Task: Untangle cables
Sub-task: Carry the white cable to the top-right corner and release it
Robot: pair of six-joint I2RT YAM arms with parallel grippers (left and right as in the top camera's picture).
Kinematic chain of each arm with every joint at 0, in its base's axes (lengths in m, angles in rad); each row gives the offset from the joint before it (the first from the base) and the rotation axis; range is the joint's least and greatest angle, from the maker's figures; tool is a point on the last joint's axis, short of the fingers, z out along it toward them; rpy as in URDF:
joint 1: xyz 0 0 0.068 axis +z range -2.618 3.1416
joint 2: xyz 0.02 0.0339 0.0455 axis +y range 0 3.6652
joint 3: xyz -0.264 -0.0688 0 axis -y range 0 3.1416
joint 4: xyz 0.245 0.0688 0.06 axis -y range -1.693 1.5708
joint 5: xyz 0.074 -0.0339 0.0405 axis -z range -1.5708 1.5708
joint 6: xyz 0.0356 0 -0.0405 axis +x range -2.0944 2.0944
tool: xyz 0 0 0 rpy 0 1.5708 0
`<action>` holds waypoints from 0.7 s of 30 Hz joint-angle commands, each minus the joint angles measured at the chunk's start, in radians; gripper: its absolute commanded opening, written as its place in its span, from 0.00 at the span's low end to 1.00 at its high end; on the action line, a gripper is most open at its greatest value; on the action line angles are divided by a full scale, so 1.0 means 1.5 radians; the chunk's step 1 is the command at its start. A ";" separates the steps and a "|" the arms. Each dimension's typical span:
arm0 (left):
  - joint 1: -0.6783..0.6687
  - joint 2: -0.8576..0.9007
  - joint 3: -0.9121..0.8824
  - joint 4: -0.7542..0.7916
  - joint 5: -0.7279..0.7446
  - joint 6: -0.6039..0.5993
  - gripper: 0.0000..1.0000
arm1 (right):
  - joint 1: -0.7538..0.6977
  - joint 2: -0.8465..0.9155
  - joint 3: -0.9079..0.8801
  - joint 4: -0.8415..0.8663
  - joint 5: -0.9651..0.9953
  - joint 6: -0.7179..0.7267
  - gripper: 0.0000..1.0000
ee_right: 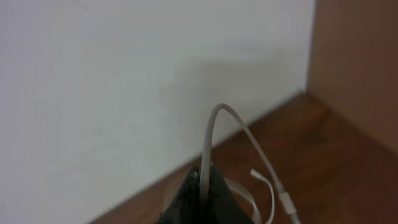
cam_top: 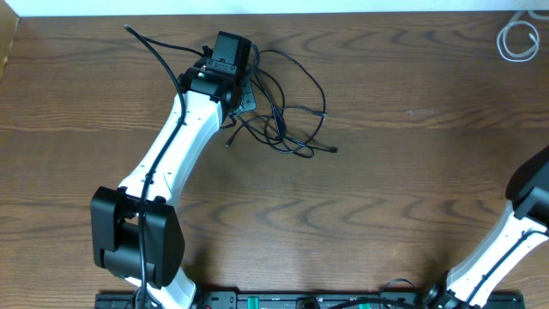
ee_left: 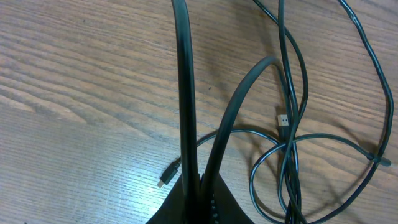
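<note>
Black cables [cam_top: 279,129] lie tangled in loose loops on the tabletop [cam_top: 386,189], left of centre and toward the far edge. The left claw [ee_left: 198,193] is at the tangle's left side, clamped on one black cable [ee_left: 185,93] that leaves it in two strands. A small plug [ee_left: 283,119] lies among the loops near it, and another [ee_left: 165,182] just beside the claw. A white coil [cam_top: 519,39] sits in the far right corner, well apart from the tangle. The right claw [ee_right: 202,186], outside the overhead view, is pinched together on a white cable [ee_right: 214,118] that arches up in front of a pale wall.
</note>
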 commanded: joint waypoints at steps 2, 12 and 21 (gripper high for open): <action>0.002 0.009 0.011 0.005 -0.002 0.002 0.08 | -0.013 0.056 0.005 -0.026 0.024 0.017 0.01; 0.002 0.009 0.011 0.004 -0.002 0.002 0.07 | -0.003 0.126 0.005 -0.121 0.022 0.013 0.99; 0.001 0.009 0.011 0.005 -0.001 0.002 0.07 | -0.001 0.026 0.005 -0.253 -0.047 -0.022 0.99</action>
